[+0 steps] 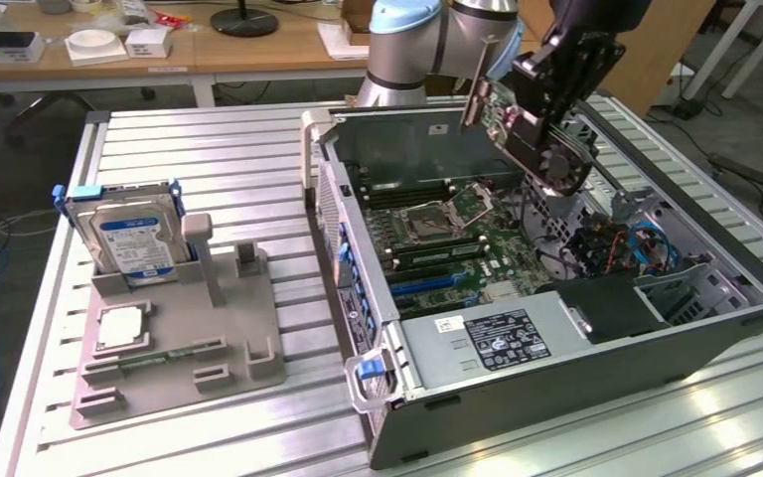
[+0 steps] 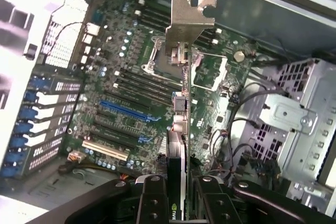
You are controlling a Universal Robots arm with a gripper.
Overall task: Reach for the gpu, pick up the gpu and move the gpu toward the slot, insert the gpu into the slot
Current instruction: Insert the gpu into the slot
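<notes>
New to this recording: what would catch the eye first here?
The gripper holds the gpu tilted above the open computer case, over the motherboard. On the exterior view's left, a blue-labelled hard drive stands upright in a grey fixture.

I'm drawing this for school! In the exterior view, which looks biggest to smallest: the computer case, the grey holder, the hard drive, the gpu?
1. computer case
2. grey holder
3. hard drive and gpu: they look about alike. The gpu is tilted and partly hidden, so I won't rank those two.
</notes>
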